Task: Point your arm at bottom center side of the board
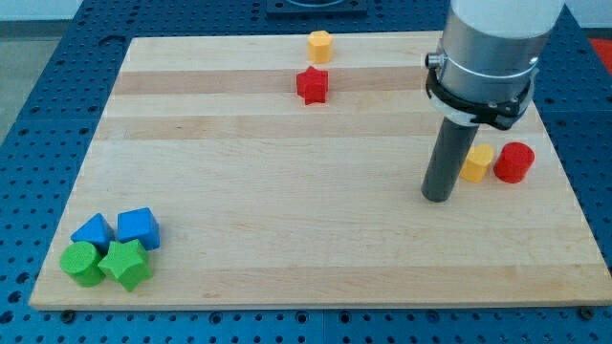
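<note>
My tip (438,197) rests on the wooden board (287,182) at the view's right, a little below the board's mid-height. A yellow block (477,163) lies just right of the rod, with a red cylinder (513,162) beside it. A yellow hexagon block (319,45) sits at the view's top centre, with a red star block (312,85) just below it. At the view's bottom left are a blue triangular block (93,232), a blue cube (138,227), a green cylinder (81,263) and a green star block (126,264).
The board lies on a blue perforated table (38,86). The arm's grey body (488,48) rises over the board's top right and hides part of it.
</note>
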`<state>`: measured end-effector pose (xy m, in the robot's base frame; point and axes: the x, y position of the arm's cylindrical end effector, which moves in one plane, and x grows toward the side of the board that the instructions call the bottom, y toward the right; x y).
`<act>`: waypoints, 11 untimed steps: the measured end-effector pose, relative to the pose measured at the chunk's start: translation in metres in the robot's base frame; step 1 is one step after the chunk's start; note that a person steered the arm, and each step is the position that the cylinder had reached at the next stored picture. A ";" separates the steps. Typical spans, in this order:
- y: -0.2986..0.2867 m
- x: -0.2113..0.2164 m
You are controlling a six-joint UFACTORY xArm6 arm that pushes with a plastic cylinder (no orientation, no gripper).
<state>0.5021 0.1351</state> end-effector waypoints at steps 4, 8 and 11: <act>0.000 0.038; 0.000 0.081; 0.000 0.115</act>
